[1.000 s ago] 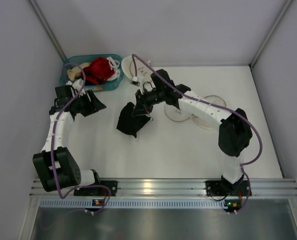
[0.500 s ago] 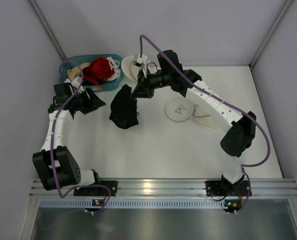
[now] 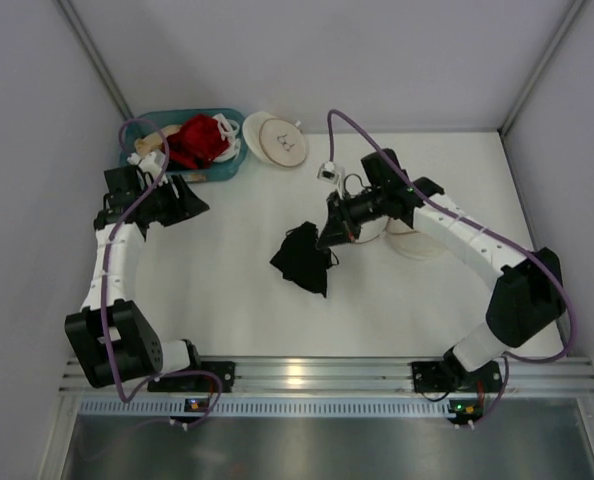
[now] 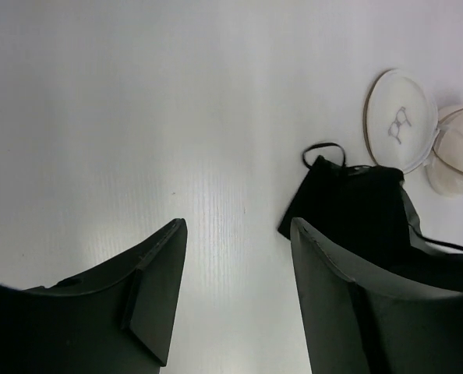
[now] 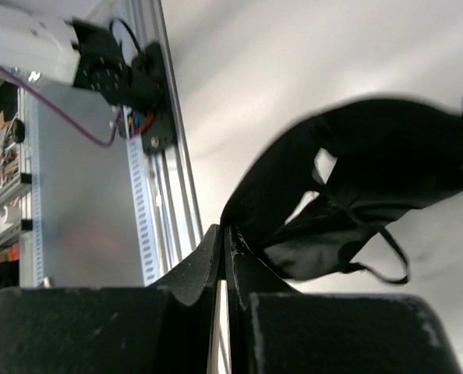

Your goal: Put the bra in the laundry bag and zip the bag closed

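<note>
The top camera looks down from behind; both close wrist cameras share the bra (image 4: 344,204).

I worked inside a pale booth. The white table (image 3: 227,300) below was matte and finely ribbed, and soft light left a broad glare across it. A plain grey-lilac back wall (image 3: 317,60) met the left wall (image 3: 27,150) and the right wall (image 3: 587,200) at slanting grey corner posts (image 3: 95,60). Along the table's near edge ran a slotted aluminium rail (image 3: 317,375), with a bright spot of reflected light at its middle. Just beyond it lay a brushed metal panel (image 3: 317,445). From my right wrist I saw blurred shelving (image 5: 1,202) past that panel; what stood on it I could not tell.
</note>
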`<state>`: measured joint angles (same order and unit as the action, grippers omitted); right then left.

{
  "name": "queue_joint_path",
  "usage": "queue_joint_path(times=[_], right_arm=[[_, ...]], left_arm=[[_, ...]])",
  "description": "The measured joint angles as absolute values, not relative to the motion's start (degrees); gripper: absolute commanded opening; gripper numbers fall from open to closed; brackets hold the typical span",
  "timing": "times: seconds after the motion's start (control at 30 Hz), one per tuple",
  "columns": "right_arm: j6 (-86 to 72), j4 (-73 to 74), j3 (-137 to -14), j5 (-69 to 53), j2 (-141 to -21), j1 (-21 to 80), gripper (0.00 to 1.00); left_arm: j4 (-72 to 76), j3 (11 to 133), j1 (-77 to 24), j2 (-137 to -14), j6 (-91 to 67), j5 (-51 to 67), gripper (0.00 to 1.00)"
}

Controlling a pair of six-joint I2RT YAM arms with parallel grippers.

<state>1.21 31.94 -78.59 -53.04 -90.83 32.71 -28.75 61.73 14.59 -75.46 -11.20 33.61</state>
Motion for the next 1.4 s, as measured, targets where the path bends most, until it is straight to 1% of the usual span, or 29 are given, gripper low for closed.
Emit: queue_joint_path(times=[0.1, 0.23, 0.37, 0.53, 0.7, 0.83, 0.97, 1.13, 1.2, 1.23, 1.27, 1.3, 1.33, 1.37, 1.4], right_arm=[[3.1, 36.4, -71.8, -52.0, -88.2, 31.5, 0.00], [4.1, 41.8, -70.6, -50.4, -87.5, 28.0, 0.00], [2.3, 43.9, -71.6, -47.1, -81.7, 25.1, 0.00], [-1.5, 43.9, -74.2, -43.7, -72.1, 25.3, 0.00], [-1.6, 45.6, -83.0, -38.1, -71.1, 25.7, 0.00], [0.4, 47.5, -89.9, -32.5, -75.9, 27.4, 0.00], [1.0, 47.4, -90.7, -28.0, -84.2, 31.2, 0.00], [-1.0, 42.5, -90.7, -27.0, -99.7, 37.9, 0.00], [-2.2, 42.0, -95.0, -27.7, -105.6, 39.6, 0.00], [-2.9, 41.5, -98.0, -28.3, -111.0, 40.8, 0.00], [-3.5, 40.6, -101.7, -28.9, -114.9, 41.6, 0.08], [-4.4, 40.6, -106.0, -29.3, -118.8, 42.2, 0.32], [-5.6, 40.0, -111.1, -30.3, -123.2, 42.9, 0.42], [-6.2, 39.1, -114.8, -31.2, -126.2, 43.4, 0.60], [-7.1, 37.5, -118.2, -32.0, -129.0, 44.0, 0.64]], left_arm=[[-28.8, 61.7, 14.6, -75.3, -10.2, 33.4, 0.61], [-28.8, 61.2, 14.6, -74.5, -9.3, 33.1, 0.61], [-28.8, 60.6, 14.6, -73.9, -9.0, 33.1, 0.62], [-28.8, 59.5, 14.6, -73.8, -9.1, 32.4, 0.61], [-28.8, 59.2, 14.6, -73.8, -9.1, 32.0, 0.61], [-28.8, 59.2, 14.6, -74.1, -9.1, 31.7, 0.61], [-28.8, 59.2, 14.6, -75.3, -9.5, 31.3, 0.61], [-28.8, 59.2, 14.6, -75.9, -10.3, 30.9, 0.62], [-28.9, 59.2, 14.6, -75.5, -10.3, 30.7, 0.63], [-28.9, 59.1, 14.6, -75.1, -10.3, 30.5, 0.63], [-28.9, 58.9, 14.6, -74.4, -10.1, 30.3, 0.64], [-29.0, 58.5, 14.6, -73.5, -10.0, 30.0, 0.64], [-29.1, 58.0, 14.7, -72.4, -9.8, 29.8, 0.66], [-29.1, 57.5, 14.7, -71.4, -9.6, 29.5, 0.66], [-29.3, 57.0, 14.7, -70.5, -9.5, 29.3, 0.66]])
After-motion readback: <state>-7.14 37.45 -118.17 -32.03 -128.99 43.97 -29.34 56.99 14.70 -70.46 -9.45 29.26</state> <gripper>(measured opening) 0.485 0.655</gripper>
